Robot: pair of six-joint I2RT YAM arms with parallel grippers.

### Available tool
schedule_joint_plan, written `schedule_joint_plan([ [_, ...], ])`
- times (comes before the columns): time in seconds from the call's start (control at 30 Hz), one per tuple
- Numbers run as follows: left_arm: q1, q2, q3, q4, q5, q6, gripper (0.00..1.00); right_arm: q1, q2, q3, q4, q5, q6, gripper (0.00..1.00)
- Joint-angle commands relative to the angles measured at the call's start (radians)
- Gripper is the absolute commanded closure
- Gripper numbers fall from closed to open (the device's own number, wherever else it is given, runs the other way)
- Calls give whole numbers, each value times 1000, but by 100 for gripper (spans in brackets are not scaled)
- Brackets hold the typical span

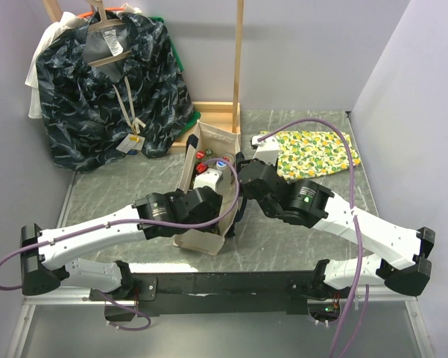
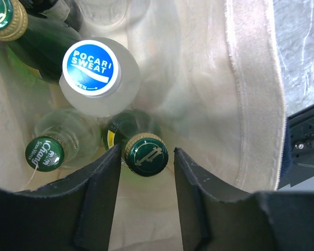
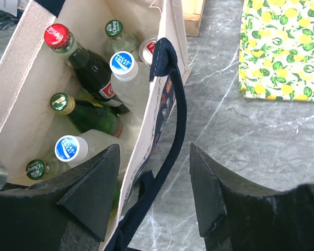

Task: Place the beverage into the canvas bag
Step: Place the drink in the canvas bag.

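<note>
While canvas bag holds green bottle, left gripper spread astride it; right gripper spread.

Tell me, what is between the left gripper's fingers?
A green-capped bottle, standing in the bag beside other bottles. The left wrist view shows it.

The canvas bag is matt, coarse-woven beige cloth, fuzzy along its hem. Inside it, the green bottle is glossy glass under a crimped metal cap with a satin sheen. The Pocari Sweat bottle is cloudy plastic with a smooth, glossy cap. The table looks like smooth marbled stone; the lemon-print cloth is matt.
</note>
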Motion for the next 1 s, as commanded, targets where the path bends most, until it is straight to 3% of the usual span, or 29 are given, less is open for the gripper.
schedule_joint_plan([
  [0.0,-3,-32,27,16,3,-17,50,-5,4,34,23,17,0,37],
  [0.43,-3,-42,71,-21,-39,-16,38,-5,16,42,28,16,-5,37],
  [0.97,-3,-141,182,-69,-174,20,32,-5,8,74,22,22,-23,37],
])
